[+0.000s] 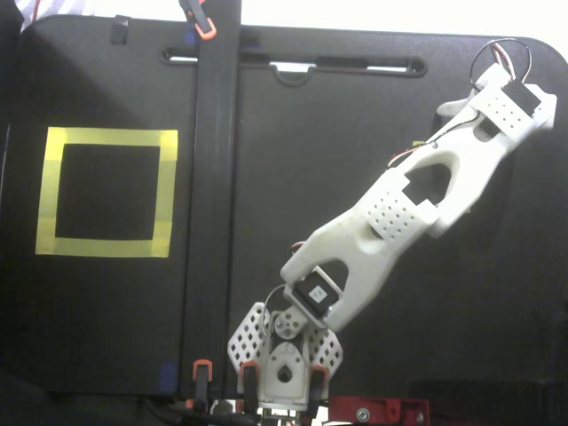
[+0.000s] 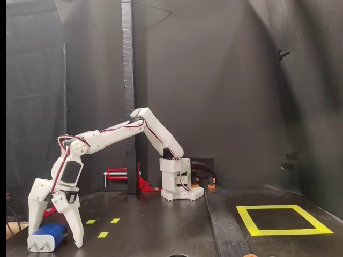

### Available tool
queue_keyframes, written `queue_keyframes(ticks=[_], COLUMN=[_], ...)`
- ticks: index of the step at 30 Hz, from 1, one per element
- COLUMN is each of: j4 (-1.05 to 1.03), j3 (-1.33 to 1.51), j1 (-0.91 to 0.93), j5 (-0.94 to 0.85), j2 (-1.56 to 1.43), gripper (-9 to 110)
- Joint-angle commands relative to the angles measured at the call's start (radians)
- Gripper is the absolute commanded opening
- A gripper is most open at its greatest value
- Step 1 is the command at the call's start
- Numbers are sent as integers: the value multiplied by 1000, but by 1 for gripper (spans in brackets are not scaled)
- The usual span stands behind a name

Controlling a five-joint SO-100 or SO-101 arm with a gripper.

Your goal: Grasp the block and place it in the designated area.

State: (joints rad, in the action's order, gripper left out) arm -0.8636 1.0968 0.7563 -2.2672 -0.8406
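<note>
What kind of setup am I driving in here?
Probably a hobby or lab test booth: black table with dark backdrop walls, a yellow tape square, and the arm's base clamped to the table edge.

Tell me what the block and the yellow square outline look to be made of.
The block looks like smooth moulded plastic: glossy blue body, white end, two pale prongs that may be metal. The yellow square outline looks like matte adhesive tape, flat strips overlapping at the corners. The open end effector straddles the block.

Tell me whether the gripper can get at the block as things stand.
Probably yes. In a fixed view the gripper is open with a finger on either side of the block, and nothing else lies between them.
</note>
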Motion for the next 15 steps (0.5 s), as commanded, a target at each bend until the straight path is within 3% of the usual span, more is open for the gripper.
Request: queue_keyframes(ticks=[1, 8, 15], j4=[-20, -25, -26], j3=[-26, -26, -25], j1=[-6, -6, -5], j5=[0, 0, -5], j2=[-3, 6, 14], gripper=[44, 44, 24])
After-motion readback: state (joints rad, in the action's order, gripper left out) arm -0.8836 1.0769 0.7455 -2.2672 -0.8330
